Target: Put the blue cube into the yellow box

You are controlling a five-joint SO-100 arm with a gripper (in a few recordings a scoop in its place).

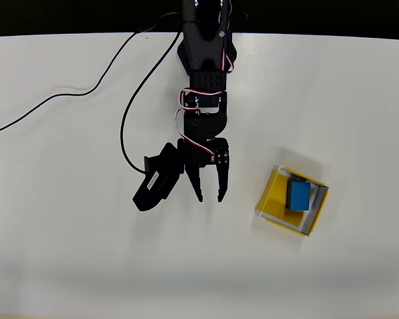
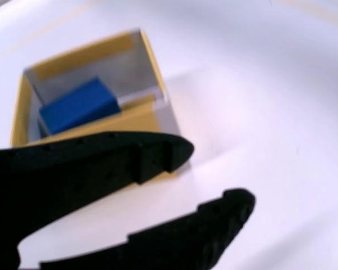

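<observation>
Blue cube (image 1: 298, 195) resting inside yellow box (image 1: 274, 197); gripper (image 1: 209, 197) beside the box, fingers spread, holding nothing.

Quick headcount: one of pretty much everything, mate.

You've got one blue cube (image 1: 298, 195), and it's sitting inside the one yellow box (image 1: 272, 197) over toward the right edge of the white tabletop (image 1: 66, 252); the wrist view shows the same single cube (image 2: 78, 105) in the same single box (image 2: 139, 115). You've got one black arm (image 1: 205, 60) coming in from the top edge, carrying one gripper (image 1: 209, 197) with two fingers (image 1: 223, 179), spread apart with nothing between them. One black cable (image 1: 60, 96) trails off toward the left edge, and that's your lot.
</observation>
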